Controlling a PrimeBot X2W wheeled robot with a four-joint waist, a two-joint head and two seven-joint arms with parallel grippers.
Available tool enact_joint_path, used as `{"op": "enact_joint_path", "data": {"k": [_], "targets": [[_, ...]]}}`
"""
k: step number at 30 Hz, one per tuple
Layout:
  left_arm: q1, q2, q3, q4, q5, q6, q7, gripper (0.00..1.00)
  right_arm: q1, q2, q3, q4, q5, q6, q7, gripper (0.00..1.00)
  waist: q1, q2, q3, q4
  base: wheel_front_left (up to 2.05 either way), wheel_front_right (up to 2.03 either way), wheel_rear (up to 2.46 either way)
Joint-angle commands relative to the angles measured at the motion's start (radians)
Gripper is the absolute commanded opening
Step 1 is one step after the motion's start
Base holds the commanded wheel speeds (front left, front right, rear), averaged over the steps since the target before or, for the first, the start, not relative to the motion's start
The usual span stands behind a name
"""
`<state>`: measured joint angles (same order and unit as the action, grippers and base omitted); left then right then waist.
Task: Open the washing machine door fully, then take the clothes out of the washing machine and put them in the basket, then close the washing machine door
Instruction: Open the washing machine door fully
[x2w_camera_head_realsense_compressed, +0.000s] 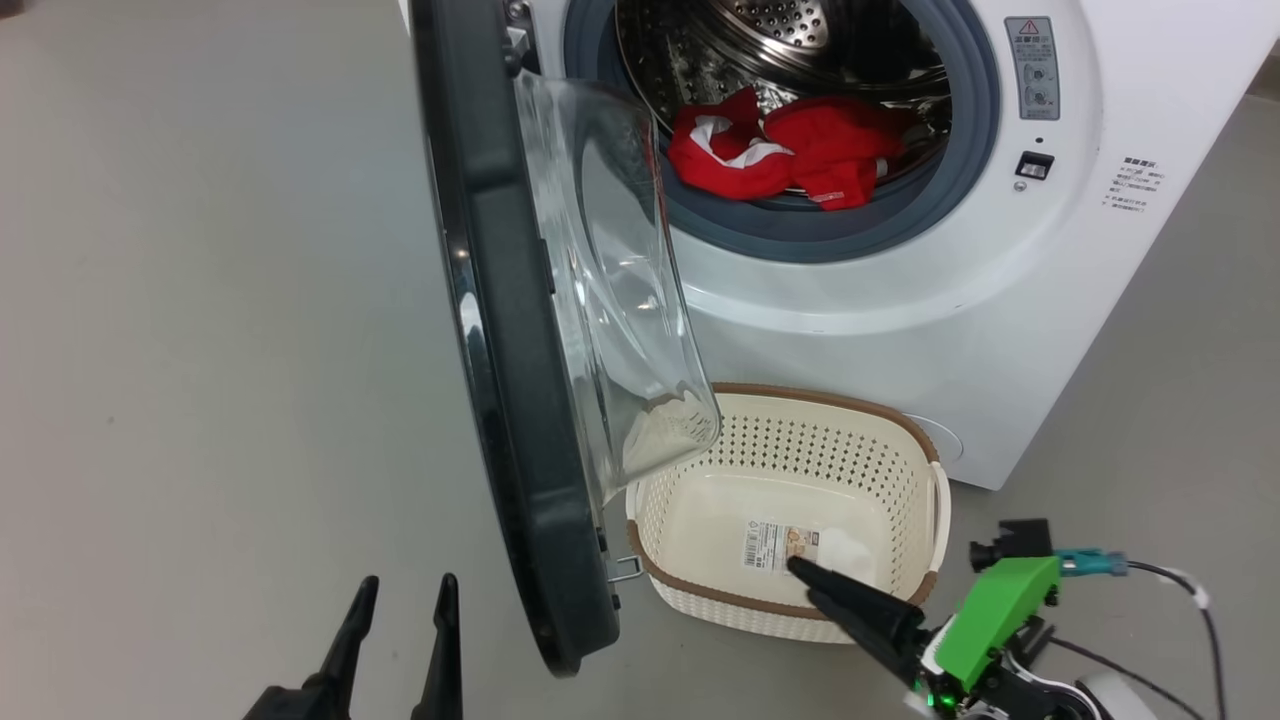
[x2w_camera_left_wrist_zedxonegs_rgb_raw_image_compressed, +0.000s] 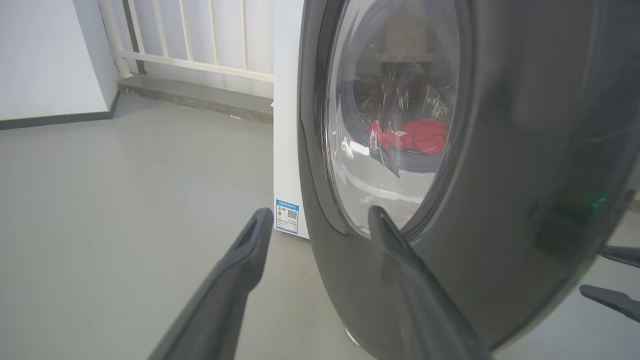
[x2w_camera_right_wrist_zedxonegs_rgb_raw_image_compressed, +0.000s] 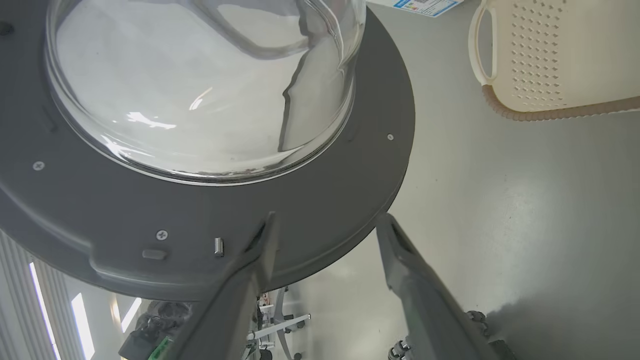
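You had a washing machine door (x2w_camera_head_realsense_compressed: 500, 330) with a smooth, faintly glossy dark rim around a clear shiny glass bowl (x2w_camera_head_realsense_compressed: 610, 290), on a washing machine (x2w_camera_head_realsense_compressed: 900, 300) of smooth white gloss with a bright perforated metal drum (x2w_camera_head_realsense_compressed: 790, 35) and matt grey rubbery ring (x2w_camera_head_realsense_compressed: 965, 150). Your clothes (x2w_camera_head_realsense_compressed: 790, 150) were soft red cloth with white trim; your basket (x2w_camera_head_realsense_compressed: 800, 450) was matt cream perforated plastic with a brown woven-look rim and a paper sticker (x2w_camera_head_realsense_compressed: 780, 547), on a smooth, low-sheen grey floor (x2w_camera_head_realsense_compressed: 200, 350).

This looks like a laundry corner. A big white washer (x2w_camera_head_realsense_compressed: 850, 330) stands on a bare grey floor (x2w_camera_head_realsense_compressed: 200, 350), with a basket (x2w_camera_head_realsense_compressed: 800, 450) in front. Beside it are a white wall (x2w_camera_left_wrist_zedxonegs_rgb_raw_image_compressed: 45, 55) and white bars (x2w_camera_left_wrist_zedxonegs_rgb_raw_image_compressed: 200, 65), like a balcony rail.
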<state>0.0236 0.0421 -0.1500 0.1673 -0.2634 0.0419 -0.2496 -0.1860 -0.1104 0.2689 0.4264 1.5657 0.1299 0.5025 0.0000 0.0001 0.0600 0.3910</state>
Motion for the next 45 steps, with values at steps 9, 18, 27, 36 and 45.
{"op": "enact_joint_path", "data": {"k": [9, 18, 27, 36, 45], "targets": [[-0.008, 0.008, 0.043, -0.021, 0.004, -0.008, -0.012, 1.00, 0.026, -0.083, 0.056, -0.056, -0.155, 0.001, -0.189, 1.00, 0.0000, -0.0001, 0.002, -0.008, 0.00, 0.00, 0.00], [-0.013, 0.008, 0.043, -0.020, 0.001, -0.005, -0.012, 1.00, 0.024, -0.169, 0.165, -0.081, -0.244, 0.001, -0.409, 1.00, 0.0000, -0.0001, 0.007, -0.010, 0.00, 0.00, 0.00], [-0.015, 0.008, 0.044, -0.021, -0.005, -0.003, -0.012, 1.00, -0.021, -0.257, 0.342, -0.013, -0.395, 0.001, -0.717, 1.00, 0.0000, -0.0001, 0.013, -0.010, 0.00, 0.00, 0.00], [-0.014, 0.008, 0.051, -0.024, -0.013, -0.001, -0.012, 1.00, -0.017, -0.214, 0.216, 0.026, -0.607, 0.001, -0.764, 1.00, 0.0000, -0.0001, 0.015, -0.018, 0.00, 0.00, 0.00], [-0.018, 0.008, 0.056, -0.025, -0.014, -0.002, -0.012, 1.00, 0.076, -0.108, -0.040, -0.097, -0.962, 0.001, -0.764, 1.00, 0.0000, -0.0001, 0.016, -0.019, 0.00, 0.00, 0.00]]}}
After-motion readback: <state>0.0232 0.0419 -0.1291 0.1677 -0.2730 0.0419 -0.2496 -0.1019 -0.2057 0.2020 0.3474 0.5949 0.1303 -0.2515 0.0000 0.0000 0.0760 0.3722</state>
